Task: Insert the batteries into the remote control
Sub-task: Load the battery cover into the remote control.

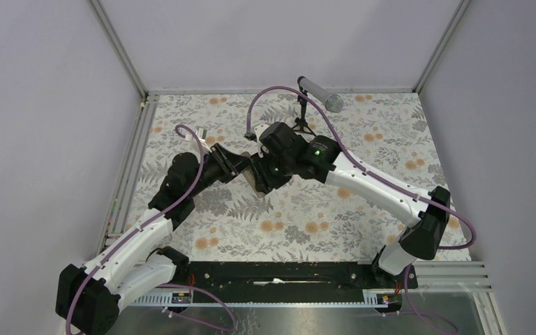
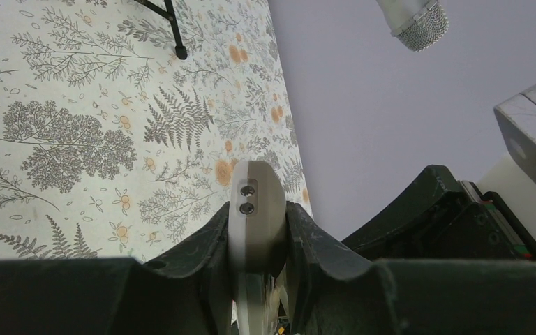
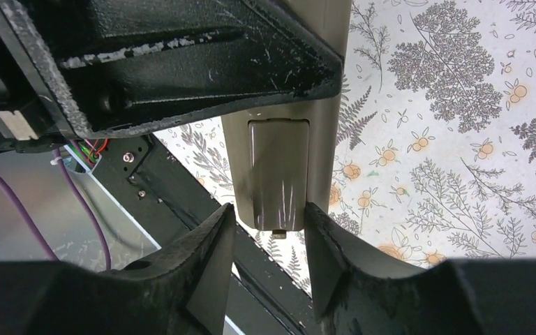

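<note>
The remote control (image 2: 255,209) is held in the air over the middle of the table, and a beige sliver of it shows between the two arms (image 1: 257,185). My left gripper (image 2: 256,216) is shut on one end of it, with both fingers pressed on its sides. In the right wrist view its beige-grey back (image 3: 279,167) faces the camera with the battery cover seated in it. My right gripper (image 3: 266,216) is open, its fingertips on either side of the cover's end edge. No batteries are in view.
A grey microphone (image 1: 319,94) on a small black tripod stands at the back of the flowered table (image 1: 363,209). It also shows in the left wrist view (image 2: 415,21). The black base rail (image 1: 279,276) runs along the near edge. Grey walls enclose the table.
</note>
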`<state>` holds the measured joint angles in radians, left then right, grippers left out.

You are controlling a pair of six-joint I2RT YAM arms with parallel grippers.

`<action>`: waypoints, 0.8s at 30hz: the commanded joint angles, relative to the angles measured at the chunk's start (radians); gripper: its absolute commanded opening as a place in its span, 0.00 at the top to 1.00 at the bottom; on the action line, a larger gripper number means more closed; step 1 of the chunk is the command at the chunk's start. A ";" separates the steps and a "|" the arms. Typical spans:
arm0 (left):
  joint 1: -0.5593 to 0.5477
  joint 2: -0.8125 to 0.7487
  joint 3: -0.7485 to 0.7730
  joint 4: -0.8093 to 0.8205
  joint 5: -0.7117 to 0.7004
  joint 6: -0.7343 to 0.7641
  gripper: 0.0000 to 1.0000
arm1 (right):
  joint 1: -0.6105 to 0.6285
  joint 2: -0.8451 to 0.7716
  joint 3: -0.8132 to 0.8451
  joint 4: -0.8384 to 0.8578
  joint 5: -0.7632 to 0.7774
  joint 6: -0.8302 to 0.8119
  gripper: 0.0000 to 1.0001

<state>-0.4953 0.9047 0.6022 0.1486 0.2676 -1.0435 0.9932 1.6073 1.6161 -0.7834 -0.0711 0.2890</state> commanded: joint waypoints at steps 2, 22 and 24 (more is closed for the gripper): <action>0.017 -0.020 0.031 0.103 0.070 -0.076 1.00 | 0.006 0.012 0.056 -0.005 -0.013 0.013 0.49; 0.125 -0.034 0.010 0.155 0.159 -0.200 1.00 | 0.004 -0.115 0.034 0.138 0.078 0.160 0.03; 0.138 -0.036 0.009 0.171 0.168 -0.223 1.00 | 0.004 -0.173 -0.038 0.194 0.125 0.215 0.01</action>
<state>-0.3813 0.8913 0.6014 0.2016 0.3870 -1.2045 0.9939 1.5738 1.6596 -0.7086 -0.0250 0.3912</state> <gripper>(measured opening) 0.276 0.976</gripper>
